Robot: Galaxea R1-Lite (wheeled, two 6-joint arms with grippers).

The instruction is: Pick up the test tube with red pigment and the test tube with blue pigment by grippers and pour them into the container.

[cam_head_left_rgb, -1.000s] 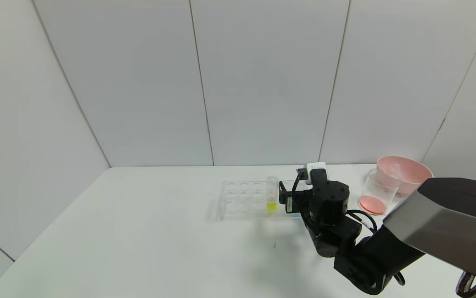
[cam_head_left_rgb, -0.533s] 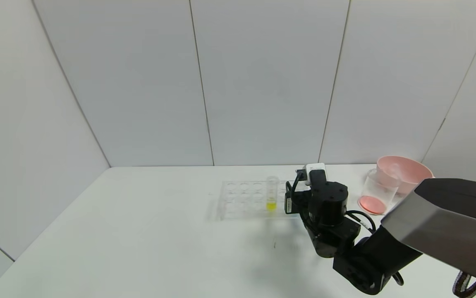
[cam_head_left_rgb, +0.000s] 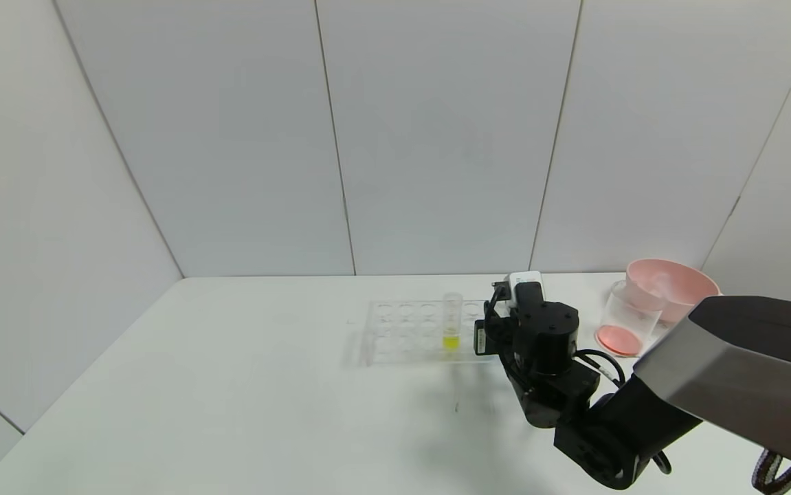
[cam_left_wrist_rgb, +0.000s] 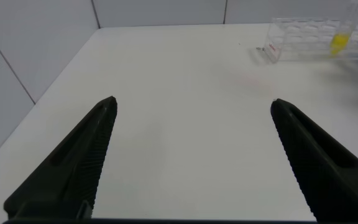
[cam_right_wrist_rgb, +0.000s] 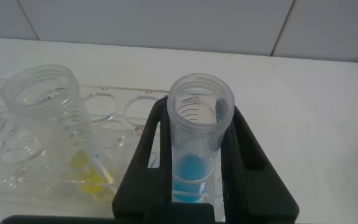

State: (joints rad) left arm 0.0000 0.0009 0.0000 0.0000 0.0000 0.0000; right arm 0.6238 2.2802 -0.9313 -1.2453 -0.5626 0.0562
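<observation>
Right pincer (cam_right_wrist_rgb: 197, 168) position: at the right end of the clear tube rack (cam_head_left_rgb: 409, 332), on the white worktop (cam_head_left_rgb: 230, 399). Its two black fingers (cam_right_wrist_rgb: 151, 155) are closed against opposite sides of the test tube with blue pigment (cam_right_wrist_rgb: 197, 134), which stands upright between them with its open threaded mouth uppermost and blue liquid at its bottom. In the right wrist view, the tube still sits among the rack's holes. In the head view, the right arm's wrist hides this tube and the fingers.

Neighbouring tube: a tube with yellow liquid (cam_head_left_rgb: 451, 322) stands upright in the rack, just beside the gripped tube and apart from the fingers.

Container (cam_head_left_rgb: 627, 318): a clear beaker, upright on the worktop to the right of the rack, with orange-red liquid covering its bottom. It stands just in front of a pink bowl (cam_head_left_rgb: 673, 278); whether the two touch cannot be told.

Left pincer (cam_left_wrist_rgb: 191, 162): fingers spread wide with nothing between them, above bare worktop well to the left of the rack. The left wrist view shows the rack far off, with yellow and blue spots at its far end.
</observation>
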